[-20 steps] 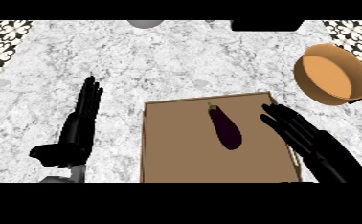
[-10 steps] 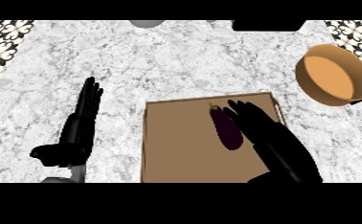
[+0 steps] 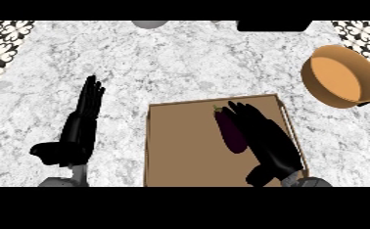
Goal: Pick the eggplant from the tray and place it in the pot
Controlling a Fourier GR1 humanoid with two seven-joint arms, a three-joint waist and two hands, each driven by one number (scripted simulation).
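Eggplant (image 3: 230,130): dark purple, lying lengthwise on the tray (image 3: 180,149), toward its right half, stem end pointing to the far edge; not lifted.

Right hand (image 3: 267,142): black, over the tray's right side, lying along the eggplant's right flank and touching or overlapping it; fingers extended toward the far edge, not curled round the eggplant; nothing held.

Tray: brown, flat, rectangular, low rim, on the marble counter (image 3: 188,66) at lower centre.

Pot (image 3: 338,76): orange-brown, round, on the counter at the right edge, well apart from the tray's far right corner; nothing seen inside it.

Left hand (image 3: 78,130): black, at the lower left of the counter, well apart from the tray; fingers straight and pointing up, thumb out to the side; resting, holding nothing.
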